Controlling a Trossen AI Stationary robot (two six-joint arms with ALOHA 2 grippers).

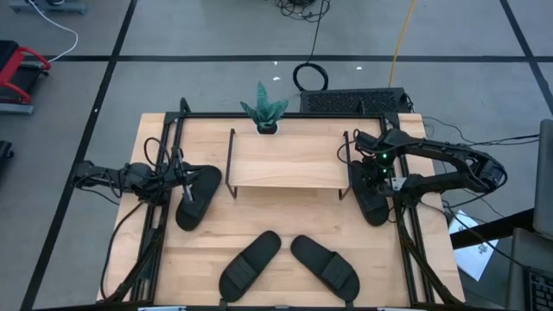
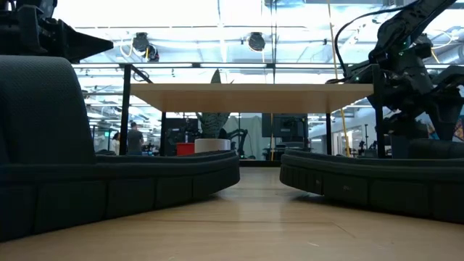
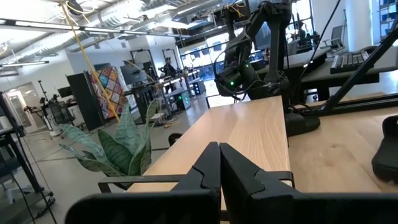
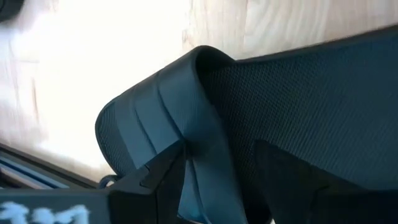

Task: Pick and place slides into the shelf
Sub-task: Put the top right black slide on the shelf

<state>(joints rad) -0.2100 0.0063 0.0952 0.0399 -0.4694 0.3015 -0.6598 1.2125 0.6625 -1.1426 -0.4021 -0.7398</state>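
Four black slides show in the high view. One [image 1: 197, 197] lies at the shelf's left end, under my left gripper [image 1: 183, 180]. That gripper is shut and raised to about the height of the shelf top; its closed fingers [image 3: 219, 169] point across the light wood shelf [image 1: 285, 167]. A second slide [image 1: 371, 200] sits at the shelf's right end, with my right gripper [image 1: 373, 173] part open around its strap. The other two slides [image 1: 249, 263] [image 1: 326, 264] lie soles down near the table's near edge. My right gripper comes from above, pointing down, at the wide strap [image 4: 186, 118] of the slide beside the shelf's right end. The strap's edge runs between the two fingers [image 4: 158, 180], one outside the strap and one on the footbed side. Whether the sole is off the table cannot be told.
A small potted plant [image 1: 263, 112] stands behind the shelf's far edge. Black metal frame rails [image 1: 164, 216] run along the table's left and right sides. Bare tabletop [image 1: 285, 216] lies between the shelf and the two near slides. A keyboard [image 1: 354, 101] sits beyond the far edge.
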